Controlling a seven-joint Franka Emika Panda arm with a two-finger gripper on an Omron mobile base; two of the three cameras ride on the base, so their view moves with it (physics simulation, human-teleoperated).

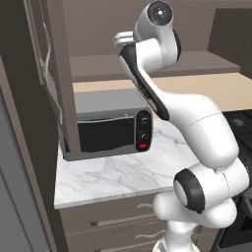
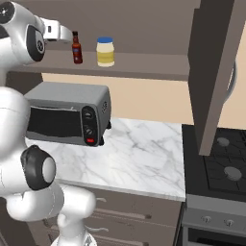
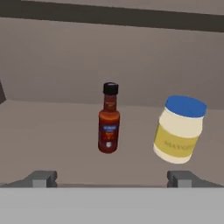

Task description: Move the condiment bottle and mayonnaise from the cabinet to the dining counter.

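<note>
The condiment bottle (image 3: 109,120), slim and dark red with a black cap, stands upright on the shelf of the open cabinet (image 3: 48,127). To its right sits the mayonnaise (image 3: 179,129), a squat cream jar with a blue lid. My gripper (image 3: 111,179) is open, level with the shelf and a little short of the bottle, which lines up between the fingertips (image 3: 41,178). From the right base view, the bottle (image 2: 77,48) and jar (image 2: 105,52) stand side by side on the shelf (image 2: 144,65), just past my white hand (image 2: 55,30). The dining counter is out of view.
A grey toaster oven (image 2: 67,113) sits on the small marble worktop (image 2: 139,153) below the shelf. The cabinet's open doors hang at the left (image 1: 54,74) and at the right (image 2: 216,72). A stove (image 2: 221,163) lies to the right, with drawers (image 1: 113,216) under the worktop.
</note>
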